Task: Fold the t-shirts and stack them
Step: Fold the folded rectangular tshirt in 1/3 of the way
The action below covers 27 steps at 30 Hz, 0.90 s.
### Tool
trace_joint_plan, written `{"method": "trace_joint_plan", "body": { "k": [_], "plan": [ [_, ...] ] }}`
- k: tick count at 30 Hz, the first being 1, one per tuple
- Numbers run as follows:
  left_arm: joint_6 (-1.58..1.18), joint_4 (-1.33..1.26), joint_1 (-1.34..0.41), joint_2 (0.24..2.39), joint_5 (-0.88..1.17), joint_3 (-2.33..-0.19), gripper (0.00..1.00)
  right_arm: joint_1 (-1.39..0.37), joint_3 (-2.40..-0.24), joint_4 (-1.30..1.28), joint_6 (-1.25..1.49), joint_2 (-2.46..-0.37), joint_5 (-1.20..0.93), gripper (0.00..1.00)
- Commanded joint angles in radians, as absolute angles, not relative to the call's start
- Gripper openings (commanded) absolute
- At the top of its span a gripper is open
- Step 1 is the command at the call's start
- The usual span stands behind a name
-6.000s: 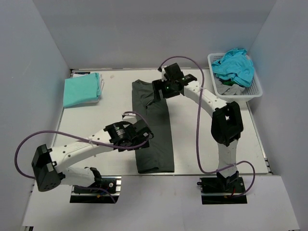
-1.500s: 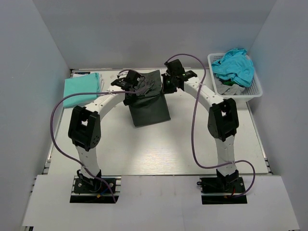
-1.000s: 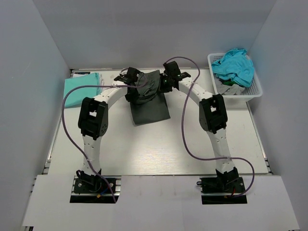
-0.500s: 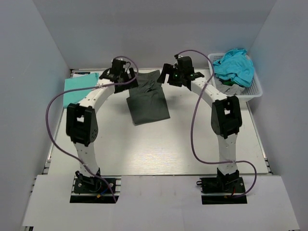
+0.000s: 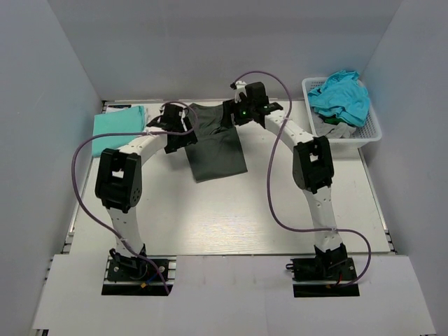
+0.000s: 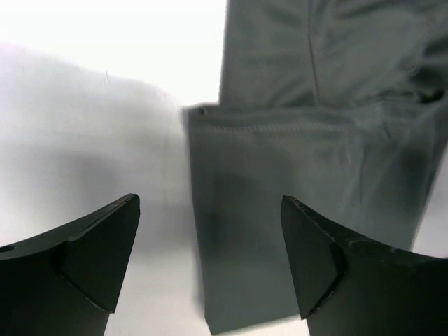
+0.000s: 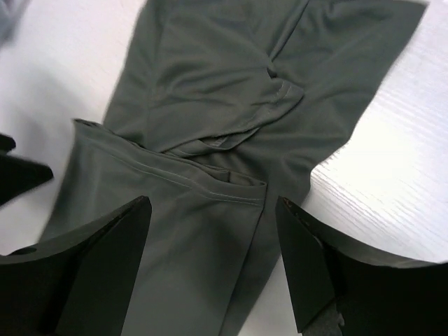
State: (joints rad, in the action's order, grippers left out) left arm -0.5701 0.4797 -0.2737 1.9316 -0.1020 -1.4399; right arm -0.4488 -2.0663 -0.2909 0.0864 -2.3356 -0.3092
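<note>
Charcoal cloth holds the middle of the top view: the dark charcoal-grey cloth t-shirt (image 5: 215, 150) lies flat on the white worktop (image 5: 210, 217), towards the far side, between the two arms. It is a compact folded piece. Its long axis runs far to near, and the near end leans slightly right. Which end carries the neck cannot be told. The folded mint-green cloth t-shirt (image 5: 119, 129) sits at the far left, so one garment looks finished. The white plastic lattice basket (image 5: 374, 129) at the far right holds a crumpled teal cloth t-shirt (image 5: 341, 94) and a pale grey cloth t-shirt (image 5: 332, 129), so most of the work remains. The charcoal one probably needs tidying and then stacking on the mint-green one.

In the left wrist view, the left tool (image 6: 210, 203) stands wide open and holds nothing. It is above the shirt's left edge, where a stitched hem crosses the cloth.

In the right wrist view, the right tool (image 7: 213, 203) is likewise spread wide and empty. Below it a rumpled flap lies doubled over the shirt.
</note>
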Motion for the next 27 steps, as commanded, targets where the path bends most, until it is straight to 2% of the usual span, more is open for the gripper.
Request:
{"method": "trace_joint_plan", "body": {
  "k": [1, 2, 10, 15, 18, 23, 25, 27],
  "plan": [
    [-0.586, 0.413, -0.259, 1.968, -0.098, -1.482, 0.86, -0.446, -2.128, -0.319, 0.021, -2.382, -0.365, 0.77],
    [-0.586, 0.400, -0.250, 1.968, -0.086, -1.482, 0.81, -0.446, -2.125, -0.308, 0.032, -2.382, -0.368, 0.76],
    [-0.586, 0.339, -0.232, 2.019, -0.057, -1.460, 0.64, -0.448, -2.154, -0.256, 0.046, -2.454, -0.396, 0.62],
    [-0.586, 0.302, -0.222, 2.048, -0.031, -1.451, 0.58, -0.443, -2.157, -0.249, 0.058, -2.487, -0.388, 0.60],
    [-0.586, 0.302, -0.222, 2.058, -0.031, -1.451, 0.50, -0.448, -2.166, -0.247, 0.067, -2.505, -0.377, 0.60],
    [-0.586, 0.302, -0.222, 2.068, -0.040, -1.451, 0.50, -0.443, -2.187, -0.242, 0.075, -2.533, -0.380, 0.60],
    [-0.577, 0.302, -0.222, 2.068, -0.040, -1.451, 0.47, -0.446, -2.187, -0.238, 0.078, -2.534, -0.390, 0.60],
    [-0.577, 0.293, -0.222, 2.068, -0.040, -1.451, 0.47, -0.445, -2.186, -0.232, 0.078, -2.540, -0.400, 0.54]
  ]
}}
